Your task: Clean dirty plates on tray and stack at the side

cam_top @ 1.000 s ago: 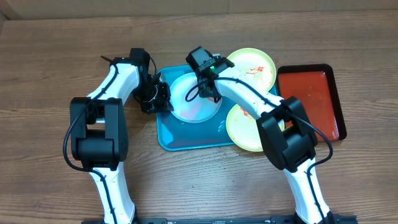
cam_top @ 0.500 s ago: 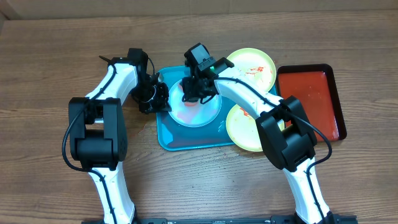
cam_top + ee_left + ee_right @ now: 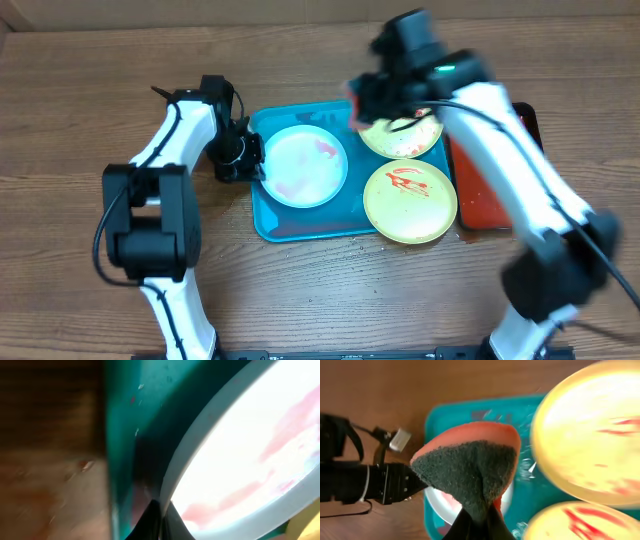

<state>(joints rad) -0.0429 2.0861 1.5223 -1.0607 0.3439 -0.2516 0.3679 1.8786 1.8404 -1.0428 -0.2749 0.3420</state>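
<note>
Overhead view was smeared by motion across the right arm, so the right gripper (image 3: pixel 372 98), in the upper centre of the frame, read only as a dark mass with a reddish patch beside it. Right wrist view settled the matter: the two fingers were pinched tight on an orange sponge with a dark grey scouring face (image 3: pixel 465 467), held above the large turquoise-blue rectangular plastic tray (image 3: pixel 300 228). The blurred arm covered the top edge of the upper pale yellow-green round plate (image 3: pixel 405 145). It also covered most of the smaller red dark-rimmed tray (image 3: pixel 478 208) at the right of the frame, of which only a red strip showed. The lower pale yellow-green round plate (image 3: pixel 410 202), streaked with red sauce, overlapped the turquoise tray's right rim, just beside the upper plate. The whitish light-blue round plate (image 3: pixel 305 165), smeared pink-red, sat in the left half of the turquoise tray. The left gripper (image 3: pixel 248 160) stood at that plate's left rim. Left wrist view was badly blurred. Dark fingertips (image 3: pixel 150 522) sat close together at the bottom edge against the whitish plate's rim, but whether they clamped it could not be told. The wooden table (image 3: pixel 90 80) lay around all of it.
</note>
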